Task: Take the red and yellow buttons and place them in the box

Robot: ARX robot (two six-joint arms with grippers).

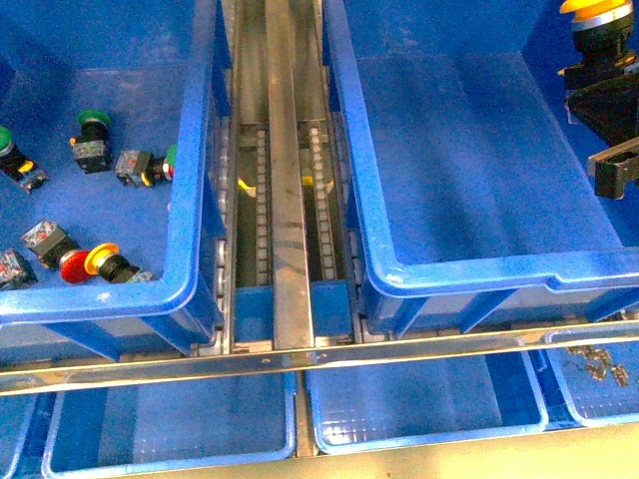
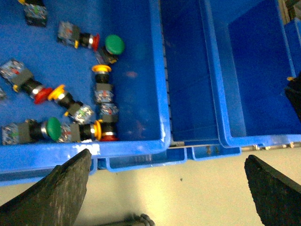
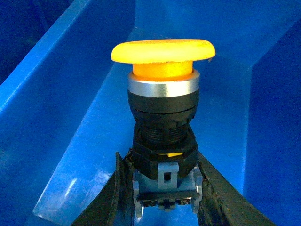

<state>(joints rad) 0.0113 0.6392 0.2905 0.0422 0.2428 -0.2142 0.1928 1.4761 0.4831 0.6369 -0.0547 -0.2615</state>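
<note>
Right wrist view | right tool clamps yellow button base | over box

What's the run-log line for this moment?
right gripper: shut on yellow button | over box | left gripper: open | release pending

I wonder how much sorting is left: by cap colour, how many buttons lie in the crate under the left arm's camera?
Red caps: 3
Yellow caps: 3, plus one cut off at the edge
Green caps: 2
Total: 8 clearly seen
</note>
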